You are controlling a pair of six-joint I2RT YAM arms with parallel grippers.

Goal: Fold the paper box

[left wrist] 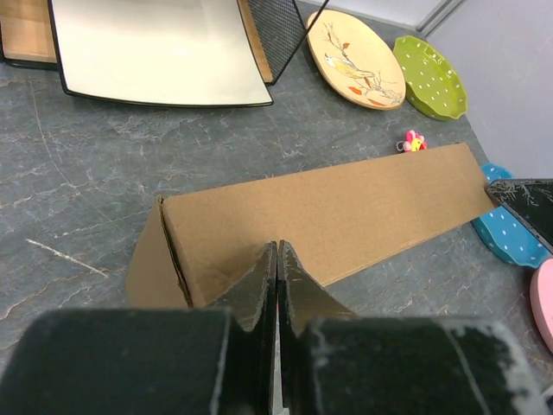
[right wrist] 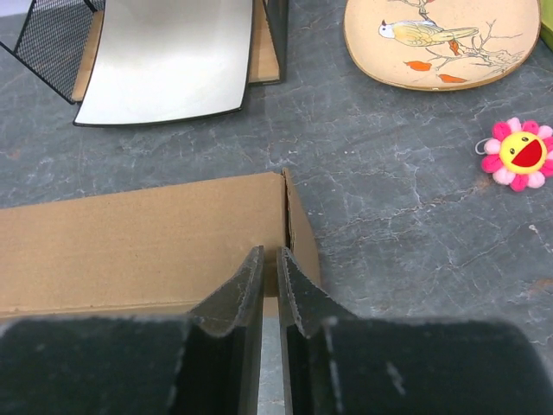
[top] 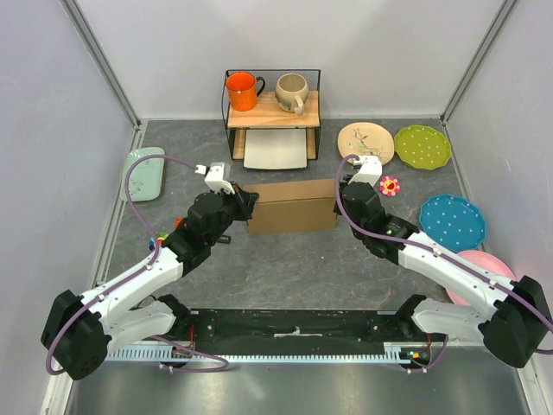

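The paper box [top: 292, 206] is a closed brown cardboard box lying flat mid-table, long side left to right. My left gripper [top: 246, 206] is at its left end. In the left wrist view that gripper [left wrist: 276, 248] is shut, its tips over the box [left wrist: 346, 216] top near the left end flap. My right gripper [top: 343, 192] is at the right end. In the right wrist view its jaws [right wrist: 269, 252] stand a narrow slit apart over the box [right wrist: 130, 242] top by the right corner, with nothing between them.
Behind the box stands a wire rack [top: 226, 112] with an orange mug [top: 244, 90], a beige mug [top: 292, 92] and a white tray [top: 276, 149] beneath. On the right lie a bird plate [top: 365, 141], green [top: 422, 146], blue [top: 452, 221] and pink [top: 484, 268] plates and a flower toy [top: 390, 185]. A mint tray [top: 144, 173] lies left.
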